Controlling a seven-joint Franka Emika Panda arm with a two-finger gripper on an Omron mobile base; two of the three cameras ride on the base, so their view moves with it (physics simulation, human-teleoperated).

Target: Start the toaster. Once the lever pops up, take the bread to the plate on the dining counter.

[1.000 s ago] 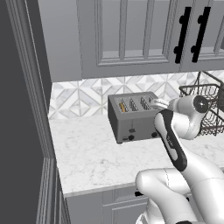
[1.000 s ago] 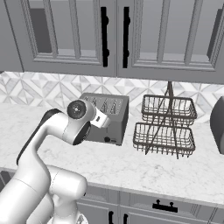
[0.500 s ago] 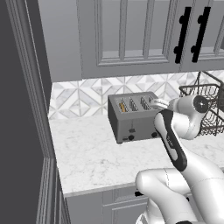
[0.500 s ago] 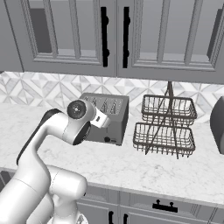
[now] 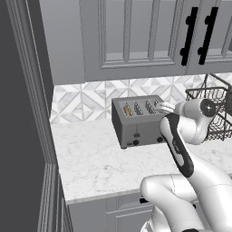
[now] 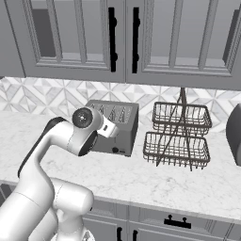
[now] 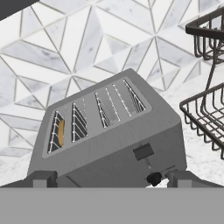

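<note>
4 slots top the toaster (image 7: 109, 135), no readable writing; bread (image 7: 61, 132) sits in one; fingers (image 7: 42, 178) spread before the lever (image 7: 143, 152).

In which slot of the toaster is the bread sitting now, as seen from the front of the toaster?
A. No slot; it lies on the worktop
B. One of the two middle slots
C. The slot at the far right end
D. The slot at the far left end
D: in the hand view the tan bread shows inside the leftmost slot of the toaster, and the other three slots look empty.
</note>
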